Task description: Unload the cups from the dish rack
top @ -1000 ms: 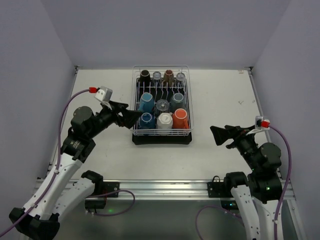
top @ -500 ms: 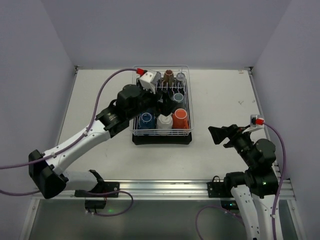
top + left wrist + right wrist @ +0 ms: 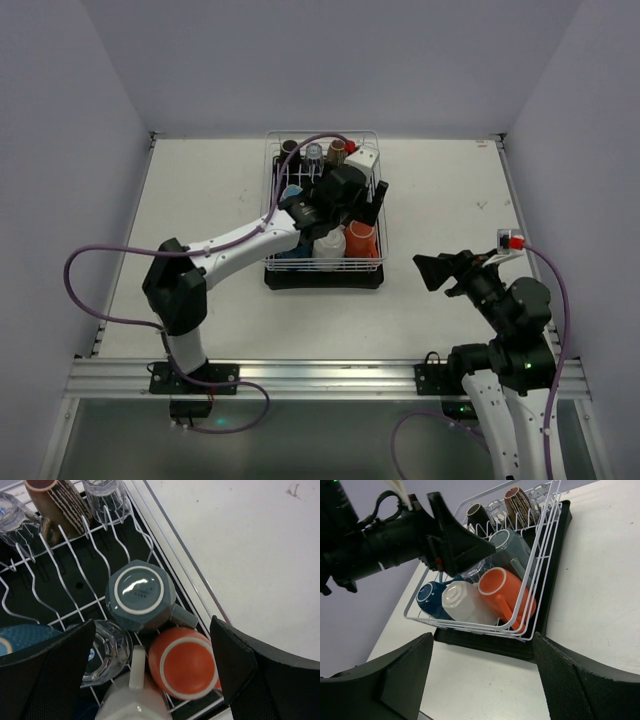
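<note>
The white wire dish rack on its black tray holds several upside-down cups. My left gripper is open and empty above the rack's right side. In the left wrist view the gripper hangs over the orange cup, with the teal cup just beyond, a clear glass to the left and the white cup below. My right gripper is open and empty over the table right of the rack. Its wrist view shows the orange cup, the white cup and a blue cup.
A brown striped mug and two clear glasses stand at the rack's far end, beside a black mug. The left arm crosses the rack's left half. Bare white table lies right of the rack.
My left arm has swung from the table left of the rack to over its right side, above the orange and teal cups. The right arm has barely moved.
</note>
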{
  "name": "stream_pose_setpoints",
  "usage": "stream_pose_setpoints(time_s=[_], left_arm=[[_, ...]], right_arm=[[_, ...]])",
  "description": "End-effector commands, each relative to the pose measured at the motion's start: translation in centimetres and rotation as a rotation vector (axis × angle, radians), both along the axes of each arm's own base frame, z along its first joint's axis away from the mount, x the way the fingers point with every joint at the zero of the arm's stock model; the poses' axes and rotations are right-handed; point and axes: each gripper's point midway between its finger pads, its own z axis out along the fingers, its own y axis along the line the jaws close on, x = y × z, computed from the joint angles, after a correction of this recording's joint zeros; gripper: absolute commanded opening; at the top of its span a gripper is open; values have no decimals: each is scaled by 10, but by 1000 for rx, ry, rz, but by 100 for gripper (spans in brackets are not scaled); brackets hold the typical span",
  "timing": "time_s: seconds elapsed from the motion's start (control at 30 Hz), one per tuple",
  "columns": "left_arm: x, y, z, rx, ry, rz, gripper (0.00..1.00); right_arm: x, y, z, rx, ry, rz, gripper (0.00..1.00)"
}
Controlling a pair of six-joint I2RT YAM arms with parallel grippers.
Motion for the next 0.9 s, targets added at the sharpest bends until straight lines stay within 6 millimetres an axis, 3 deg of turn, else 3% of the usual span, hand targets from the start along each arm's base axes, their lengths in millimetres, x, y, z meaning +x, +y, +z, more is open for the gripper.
stream_pose_setpoints(time_s=[0.0,0.43,0.73,0.87], left_arm=[[21,-8,14,31,-57,36,99],[55,-10,-28,104,-6,87,97],[62,-10,-61,89,76,58,97],[62,-16,-64,69,76,27,93]], right_arm=[[-5,5,5,5,-23,39,83],[-6,6,-1,-6,-18,48,84],[-5,7,-5,1,-5,53,84],[-5,7,-6,2,-1,53,84]])
